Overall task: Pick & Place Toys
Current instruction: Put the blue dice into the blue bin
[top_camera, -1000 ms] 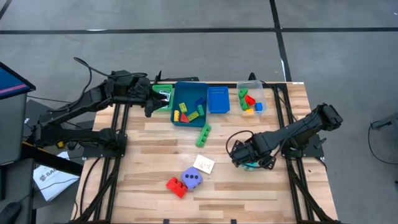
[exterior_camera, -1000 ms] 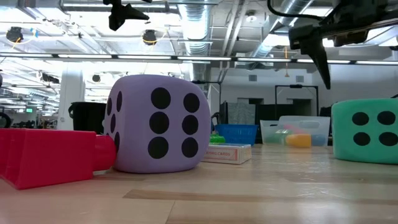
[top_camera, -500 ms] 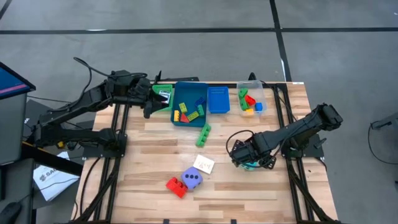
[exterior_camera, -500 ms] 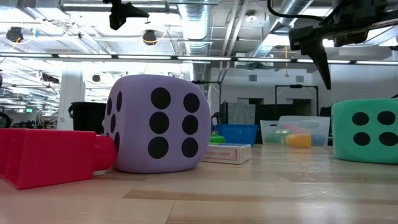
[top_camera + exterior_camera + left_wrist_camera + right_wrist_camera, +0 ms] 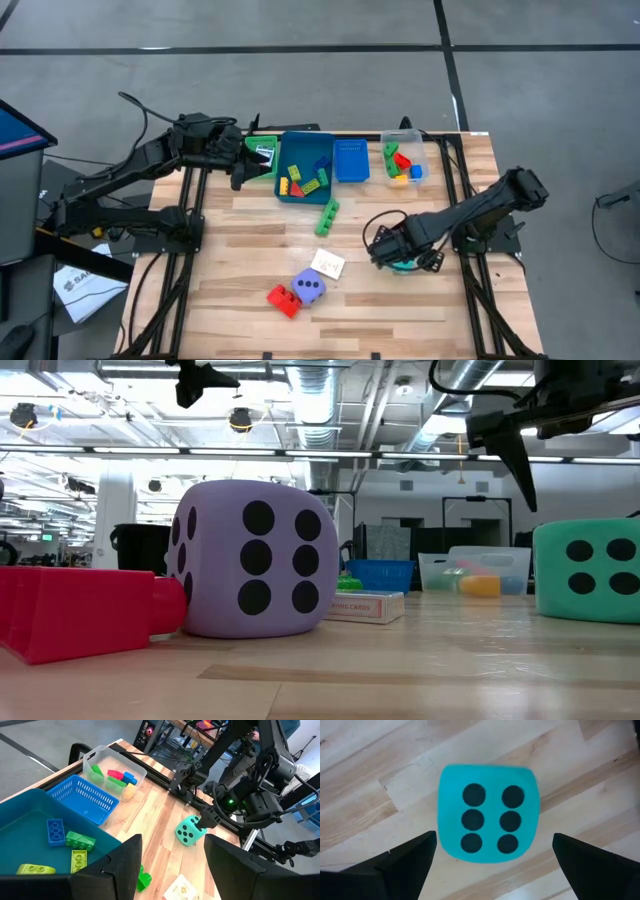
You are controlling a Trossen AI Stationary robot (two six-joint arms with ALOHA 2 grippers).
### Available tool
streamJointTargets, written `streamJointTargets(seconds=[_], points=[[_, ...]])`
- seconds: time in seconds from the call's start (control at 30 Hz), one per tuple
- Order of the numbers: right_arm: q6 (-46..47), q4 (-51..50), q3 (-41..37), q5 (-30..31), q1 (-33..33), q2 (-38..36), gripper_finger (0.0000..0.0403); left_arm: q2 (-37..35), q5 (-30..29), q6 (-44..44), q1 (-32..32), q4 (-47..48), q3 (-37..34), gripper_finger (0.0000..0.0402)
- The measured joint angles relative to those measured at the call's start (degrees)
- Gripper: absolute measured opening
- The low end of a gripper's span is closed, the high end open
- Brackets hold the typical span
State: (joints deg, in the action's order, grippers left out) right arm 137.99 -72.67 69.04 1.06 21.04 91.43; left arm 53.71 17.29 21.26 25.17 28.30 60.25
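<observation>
A teal dotted dice (image 5: 487, 815) rests on the table at the right (image 5: 403, 264), its six-dot face up. My right gripper (image 5: 493, 837) hangs open above it, one finger on either side, and in the low view its finger (image 5: 520, 465) ends above the dice's top (image 5: 590, 570). My left gripper (image 5: 172, 845) is open and empty over the green tray (image 5: 300, 150) at the far left. A purple dice (image 5: 309, 287), a red brick (image 5: 283, 298), a white card (image 5: 328, 264) and a green brick (image 5: 327, 216) lie on the table.
The teal tray holds several bricks. Beside it at the far edge stand a blue basket (image 5: 351, 160), a clear tray (image 5: 424, 158) with several bricks, and a green tray (image 5: 262, 165) under my left arm. Bare wood lies between the green brick and the teal dice.
</observation>
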Motion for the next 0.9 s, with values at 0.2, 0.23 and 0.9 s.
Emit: streamJointTargets(seconds=[0.2, 0.23, 0.9], points=[[0.0, -0.4, 0.0, -0.2, -0.5, -0.1, 0.0395, 0.0, 0.0, 0.0, 0.0, 0.0, 0.0, 0.0208], [-0.1, -0.3, 0.0, -0.2, -0.6, -0.1, 0.0395, 0.0, 0.0, 0.0, 0.0, 0.0, 0.0, 0.0208], [-1.6, -0.6, 0.0, 0.3, -1.3, -0.1, 0.0395, 0.0, -0.1, 0.0, 0.0, 0.0, 0.0, 0.0208]])
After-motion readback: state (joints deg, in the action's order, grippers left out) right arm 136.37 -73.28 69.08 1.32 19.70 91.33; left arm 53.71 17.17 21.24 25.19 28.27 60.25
